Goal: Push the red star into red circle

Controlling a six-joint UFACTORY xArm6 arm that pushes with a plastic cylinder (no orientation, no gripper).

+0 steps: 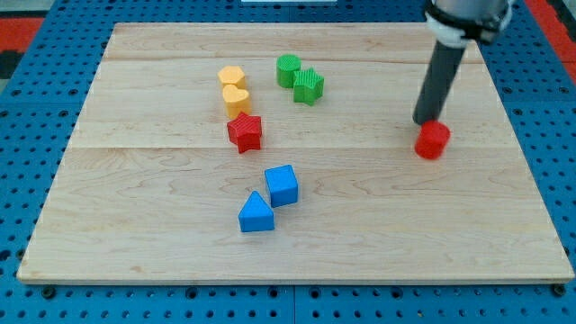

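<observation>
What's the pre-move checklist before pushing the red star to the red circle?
1. Tool located: ok. My tip sits at the view's right, just above and left of the red circle.
2. Tip behind the red star for a rightward push: not ok. It is on the far side, by the circle.
3. Tip clear of the circle: cannot tell; they look very close or touching.
4. Lane from star to circle: ok, bare board between them.
5. Star free of neighbours: not ok. The yellow heart sits right against its upper edge.
6. Blue cube and green blocks out of the lane: ok.
</observation>
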